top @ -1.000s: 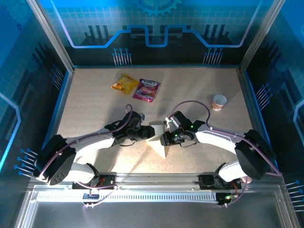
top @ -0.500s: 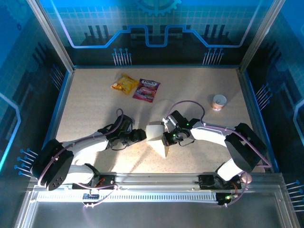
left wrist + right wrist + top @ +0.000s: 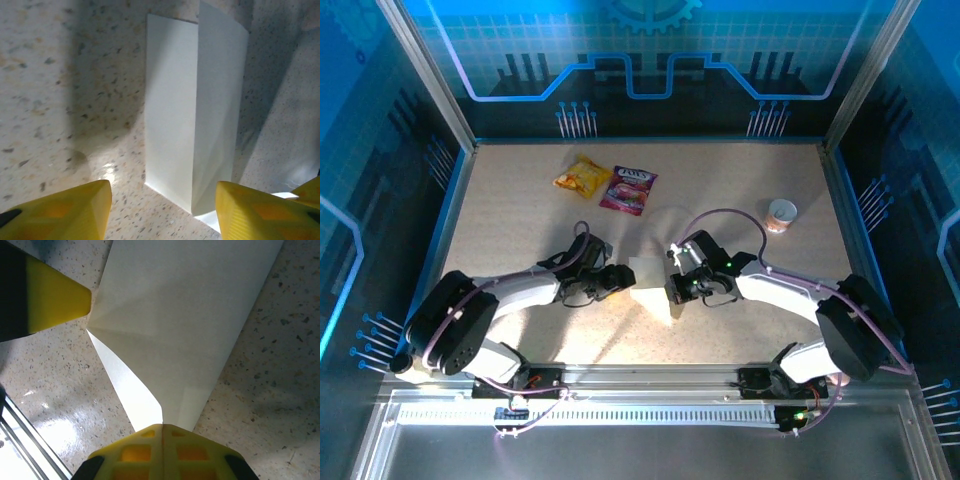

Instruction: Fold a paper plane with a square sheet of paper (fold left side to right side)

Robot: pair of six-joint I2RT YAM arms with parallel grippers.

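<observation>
The paper plane (image 3: 648, 280) lies on the table at the centre of the top view. The right gripper (image 3: 162, 429) is clamped on its lower tip. The left gripper (image 3: 162, 194), jaws parted, faces its left edge.

Matt paper plane (image 3: 190, 315), glossy speckled table (image 3: 280, 365)

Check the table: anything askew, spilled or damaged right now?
Nothing spilled or torn. The paper plane sits partly lifted, not flat: the right tool is shut on its edge, the left tool open beside it. Looks like mid-fold, not a fault.
</observation>
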